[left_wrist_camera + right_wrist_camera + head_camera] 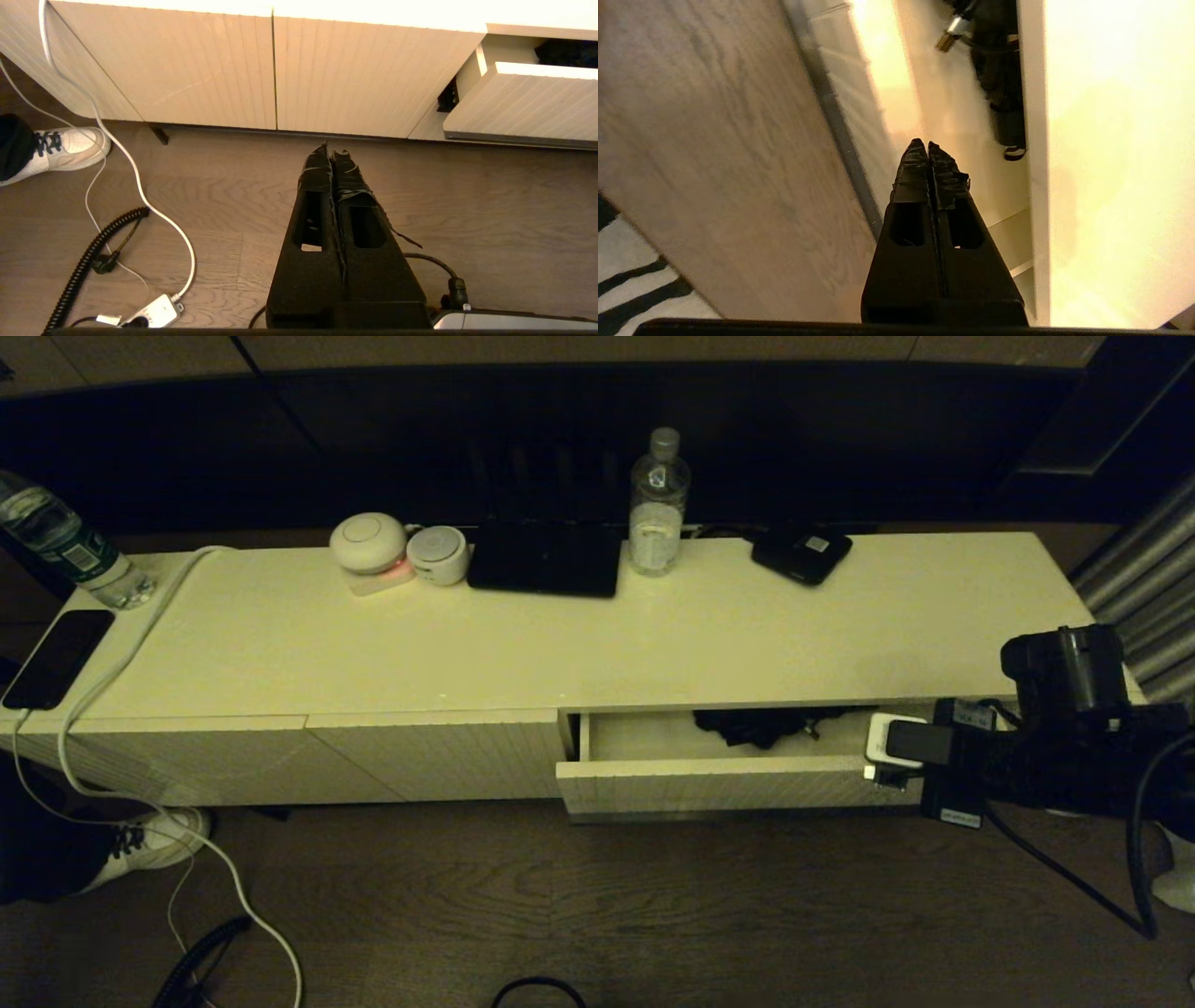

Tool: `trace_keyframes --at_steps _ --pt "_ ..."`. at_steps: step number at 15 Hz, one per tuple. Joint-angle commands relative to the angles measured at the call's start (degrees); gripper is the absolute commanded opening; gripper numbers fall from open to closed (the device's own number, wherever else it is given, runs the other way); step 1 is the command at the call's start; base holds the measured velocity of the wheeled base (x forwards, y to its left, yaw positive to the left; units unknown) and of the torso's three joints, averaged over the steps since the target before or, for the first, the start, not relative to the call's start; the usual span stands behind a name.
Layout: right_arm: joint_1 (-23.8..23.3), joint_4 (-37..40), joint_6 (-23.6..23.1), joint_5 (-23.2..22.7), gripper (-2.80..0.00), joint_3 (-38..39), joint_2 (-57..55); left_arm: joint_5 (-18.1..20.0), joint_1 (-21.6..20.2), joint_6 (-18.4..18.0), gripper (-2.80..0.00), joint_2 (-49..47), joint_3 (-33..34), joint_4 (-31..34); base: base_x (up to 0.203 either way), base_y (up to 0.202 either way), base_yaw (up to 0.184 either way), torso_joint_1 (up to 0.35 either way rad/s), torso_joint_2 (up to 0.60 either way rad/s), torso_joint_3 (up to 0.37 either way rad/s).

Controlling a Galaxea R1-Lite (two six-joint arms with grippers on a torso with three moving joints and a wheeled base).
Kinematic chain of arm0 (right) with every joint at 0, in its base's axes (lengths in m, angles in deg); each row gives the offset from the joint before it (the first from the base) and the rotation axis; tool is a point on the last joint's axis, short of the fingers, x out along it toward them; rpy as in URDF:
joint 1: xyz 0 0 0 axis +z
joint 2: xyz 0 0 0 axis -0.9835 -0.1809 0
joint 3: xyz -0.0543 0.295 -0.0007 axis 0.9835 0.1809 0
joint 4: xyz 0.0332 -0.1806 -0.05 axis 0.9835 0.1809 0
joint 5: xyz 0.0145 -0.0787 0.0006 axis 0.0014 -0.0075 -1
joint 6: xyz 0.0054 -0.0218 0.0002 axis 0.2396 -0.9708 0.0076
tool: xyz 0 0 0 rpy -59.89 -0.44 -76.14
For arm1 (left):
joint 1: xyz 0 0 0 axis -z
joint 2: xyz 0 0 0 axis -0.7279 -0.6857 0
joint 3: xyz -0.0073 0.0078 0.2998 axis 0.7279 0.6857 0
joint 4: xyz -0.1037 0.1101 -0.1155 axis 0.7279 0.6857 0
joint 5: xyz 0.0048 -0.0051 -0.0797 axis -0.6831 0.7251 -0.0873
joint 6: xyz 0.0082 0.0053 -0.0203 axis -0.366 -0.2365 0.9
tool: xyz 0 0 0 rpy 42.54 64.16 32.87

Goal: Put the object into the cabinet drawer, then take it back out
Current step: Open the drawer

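Note:
The cabinet drawer (728,786) stands pulled out at the cabinet's right end, showing its ribbed front and white inside (957,116). A dark object (761,723) lies at the back of the drawer. In the right wrist view the object (999,70) shows black straps and a metal clip. My right gripper (927,145) is shut and holds nothing. It hovers over the drawer's right part, apart from the object. My left gripper (331,148) is shut and empty, parked low over the wooden floor in front of the closed ribbed panels.
On the cabinet top (747,635) stand a water bottle (659,504), a black flat device (546,558), two white round gadgets (369,543) and a small black box (801,553). A phone (56,658), a white cable (121,653) and a shoe (149,840) are at the left.

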Motion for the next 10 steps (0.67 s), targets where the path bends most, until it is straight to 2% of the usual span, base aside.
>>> trace_keyframes --at_steps 1,10 --pt "0.0 -1.7 -0.4 0.2 -2.8 -0.4 -1.8 0.0 0.0 0.0 -2.8 0.1 0.0 0.0 0.0 0.0 0.0 0.0 0.0 0.0" --pt "-0.1 -9.8 -0.3 0.6 -2.8 -0.8 -5.8 0.0 0.0 0.0 -2.8 0.1 0.0 0.0 0.0 0.0 0.0 0.0 0.0 0.0"
